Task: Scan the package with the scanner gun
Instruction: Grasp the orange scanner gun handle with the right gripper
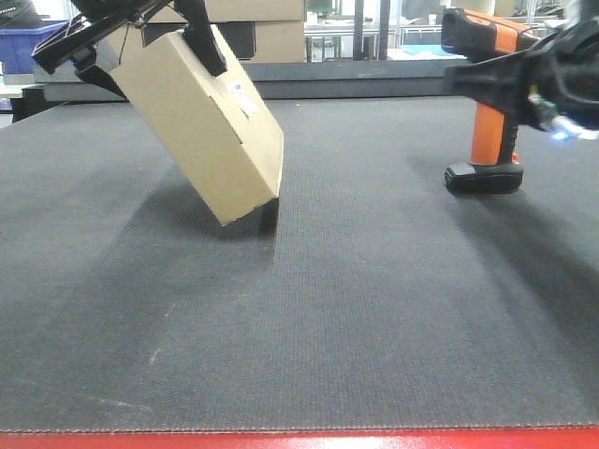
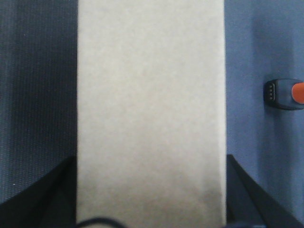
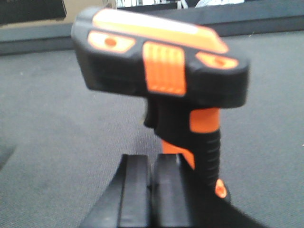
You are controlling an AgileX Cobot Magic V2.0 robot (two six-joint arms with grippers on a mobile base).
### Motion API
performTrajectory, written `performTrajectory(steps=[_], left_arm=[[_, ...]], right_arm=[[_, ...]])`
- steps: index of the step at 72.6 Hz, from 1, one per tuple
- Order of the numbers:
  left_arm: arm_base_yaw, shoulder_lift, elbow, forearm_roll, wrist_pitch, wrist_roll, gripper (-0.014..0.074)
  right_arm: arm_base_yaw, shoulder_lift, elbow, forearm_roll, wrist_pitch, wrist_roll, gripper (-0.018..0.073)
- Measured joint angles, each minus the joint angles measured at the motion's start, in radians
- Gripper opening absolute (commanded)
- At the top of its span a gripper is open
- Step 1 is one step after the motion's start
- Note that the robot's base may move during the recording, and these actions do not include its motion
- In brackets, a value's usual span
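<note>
You had the left gripper [image 1: 154, 61] clamped on the package [image 1: 211, 140], high at the upper left of the front view. One black finger [image 1: 204, 42] lay across the near face and the other sat at the far side. The wrist was canted, so the held box hung tilted. From the left wrist camera, both fingers showed as dark wedges flanking the cardboard. Your right arm [image 1: 562, 79] was extended in from the right edge, roughly level, with the right gripper [image 3: 154, 187] up against the scanner gun [image 1: 491, 112]. Its two fingers stood close together with a thin gap between them. They were not pinching the handle.
</note>
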Motion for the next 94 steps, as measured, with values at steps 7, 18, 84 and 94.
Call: performTrajectory(steps=[7,18,84,94], left_arm=[[0.000,0.000,0.000,0.002,0.000,0.000,-0.0111],[0.000,0.000,0.000,0.004,0.000,0.000,-0.0111],[0.000,0.000,0.000,0.008,0.000,0.000,-0.0111],[0.000,0.000,0.000,0.010,0.000,0.000,-0.0111]], right_arm=[[0.000,0.018,-0.008,0.006,0.007,0.000,0.0337],[0.000,0.020,-0.010,0.057,0.011,0.000,0.0480],[-0.035,0.123,-0.116,0.082,-0.017,0.000,0.0508],[-0.064,0.132,-0.128,0.055,-0.008,0.007,0.0508]])
